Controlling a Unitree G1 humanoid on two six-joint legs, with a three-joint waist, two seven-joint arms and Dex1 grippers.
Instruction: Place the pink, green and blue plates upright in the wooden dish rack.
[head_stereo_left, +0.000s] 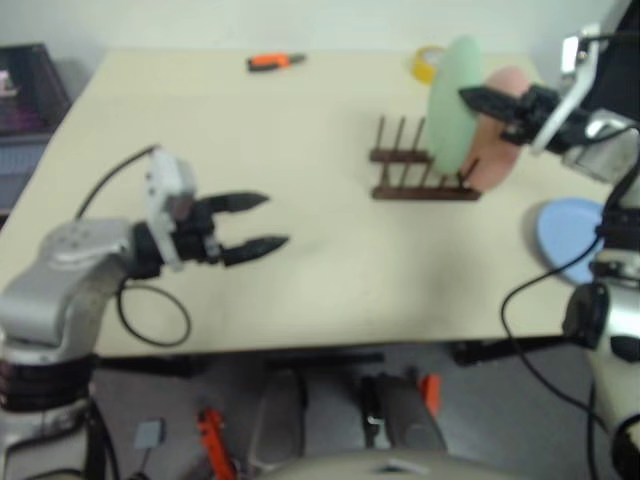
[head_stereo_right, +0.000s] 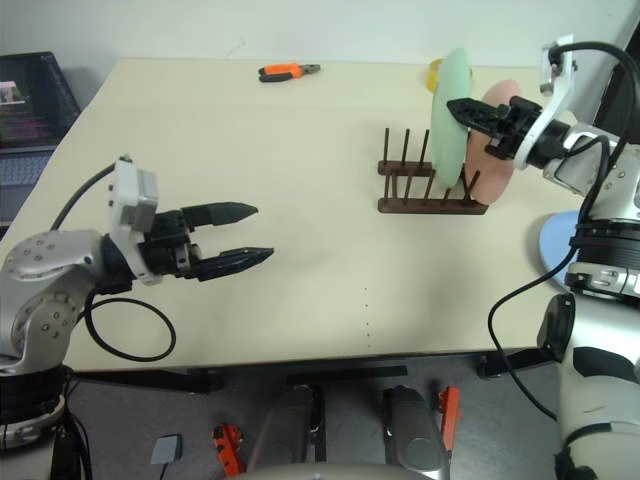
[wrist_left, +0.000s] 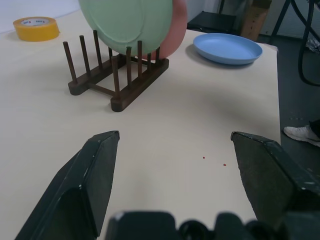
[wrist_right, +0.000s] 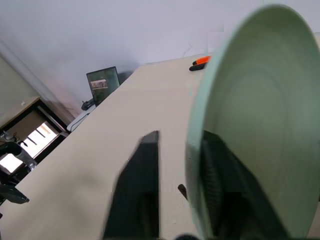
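Looking down, head views: you see the rack (head_stereo_right: 432, 190) on the far right part of the table (head_stereo_right: 300, 200), with the green plate (head_stereo_right: 450, 110) standing upright in it and the pink plate (head_stereo_right: 497, 150) upright just behind, on the right.
Blue plate: your blue plate (head_stereo_left: 570, 235) lies flat near the table's right edge, apart from the rack.
Right gripper: your right gripper (head_stereo_right: 470, 115) is at the green plate's upper rim, one finger on each side of it; from here you cannot tell whether they press it.
Left gripper: your left gripper (head_stereo_right: 240, 235) hovers over the table's left half, fingers apart, holding nothing, well away from the rack.
Far edge: orange pliers (head_stereo_right: 288, 71) and a yellow tape roll (head_stereo_left: 428, 64) lie there.
Left wrist view: you get the pegs closely; the green plate's lower edge sits between them, the pink rim showing behind it, the blue plate flat beyond the rack.
Right wrist view: you see the green plate's broad face, its rim between the two fingers (wrist_right: 137, 185), the nearer one standing clear of the rim with a gap, so the grip looks slack.
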